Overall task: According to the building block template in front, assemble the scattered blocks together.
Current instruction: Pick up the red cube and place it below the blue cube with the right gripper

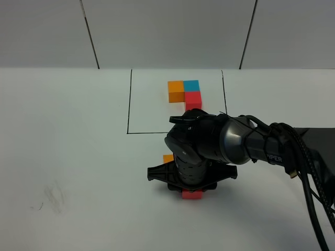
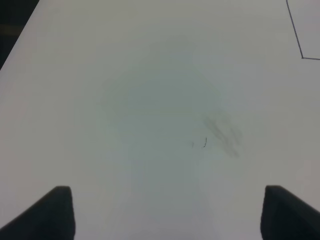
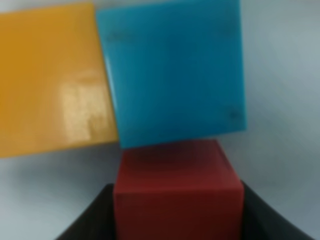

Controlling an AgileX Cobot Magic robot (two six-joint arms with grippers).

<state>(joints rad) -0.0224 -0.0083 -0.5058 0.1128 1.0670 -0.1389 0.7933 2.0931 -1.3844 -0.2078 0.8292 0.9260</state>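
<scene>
High view: the building block template [image 1: 185, 94], an L of orange, blue and red cubes, sits at the far side of the white table [image 1: 63, 130] inside a thin black drawn rectangle [image 1: 129, 104]. The right arm [image 1: 251, 144] reaches across the middle and hangs low over the scattered blocks, nearer than the frame; from here only a corner of the orange cube [image 1: 168, 157] and the near edge of the red cube [image 1: 192, 195] show past it.

Right wrist view: the right gripper [image 3: 177, 215] pinches the red cube [image 3: 177, 192] between its dark jaws, holding it just short of the near face of the blue cube [image 3: 172, 70]. The orange cube [image 3: 52, 77] lies just left of the blue cube, slightly skewed.

Left wrist view: the left gripper [image 2: 167, 212] is spread wide over bare table, holding nothing.

Judgement: the step is seating the red cube. Align it flush under the blue cube, then release without dragging; the orange cube probably needs squaring.
</scene>
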